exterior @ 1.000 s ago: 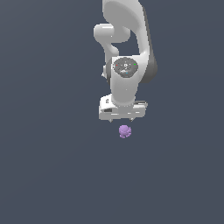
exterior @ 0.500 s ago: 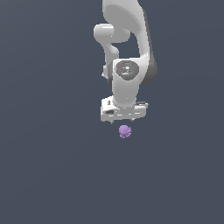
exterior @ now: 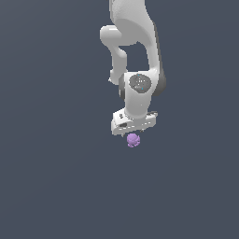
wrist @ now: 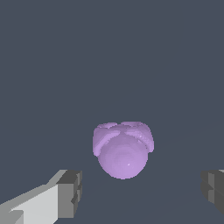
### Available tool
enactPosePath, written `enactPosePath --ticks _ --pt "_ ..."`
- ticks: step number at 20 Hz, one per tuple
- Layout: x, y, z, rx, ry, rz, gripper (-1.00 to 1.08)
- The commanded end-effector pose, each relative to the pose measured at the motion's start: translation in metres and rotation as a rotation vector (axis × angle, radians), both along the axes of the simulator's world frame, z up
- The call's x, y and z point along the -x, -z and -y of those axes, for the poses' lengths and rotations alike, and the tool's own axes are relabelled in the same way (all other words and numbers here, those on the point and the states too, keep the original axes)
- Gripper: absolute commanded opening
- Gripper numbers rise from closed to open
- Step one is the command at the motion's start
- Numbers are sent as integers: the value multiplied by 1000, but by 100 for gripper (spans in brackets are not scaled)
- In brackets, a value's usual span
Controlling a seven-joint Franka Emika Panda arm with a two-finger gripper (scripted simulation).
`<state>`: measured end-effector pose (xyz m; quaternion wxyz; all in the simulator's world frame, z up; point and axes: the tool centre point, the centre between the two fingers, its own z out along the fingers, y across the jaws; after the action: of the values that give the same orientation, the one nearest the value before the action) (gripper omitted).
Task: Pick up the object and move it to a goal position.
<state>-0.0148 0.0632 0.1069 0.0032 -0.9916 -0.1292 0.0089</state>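
The object is a small light-purple lumpy blob [exterior: 133, 140] on the plain grey floor, right under the white arm's hand in the exterior view. In the wrist view the object [wrist: 123, 149] sits between and a little beyond the two fingers. My gripper [wrist: 140, 192] is open, its jaws wide apart on either side of the blob and not touching it. One grey finger pad [wrist: 70, 194] shows fully, the other only at the frame's edge. In the exterior view the gripper [exterior: 133, 133] hangs just above the blob, its fingers mostly hidden by the hand.
The white arm [exterior: 135, 56] rises from the hand toward the top of the exterior view. The flat dark grey floor [exterior: 56, 177] fills the rest of both views. No goal marker shows.
The hand has come down toward the purple blob; the gap between hand and blob has narrowed. The blob has not moved.
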Motion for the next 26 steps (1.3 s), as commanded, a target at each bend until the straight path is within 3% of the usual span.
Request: enactPosePath --ticks 1,13,26 --pt "2 8 -3 2 -36 9 100" --pt "4 22 -7 3 -71 17 100" --pt "4 67 -7 3 -76 18 100"
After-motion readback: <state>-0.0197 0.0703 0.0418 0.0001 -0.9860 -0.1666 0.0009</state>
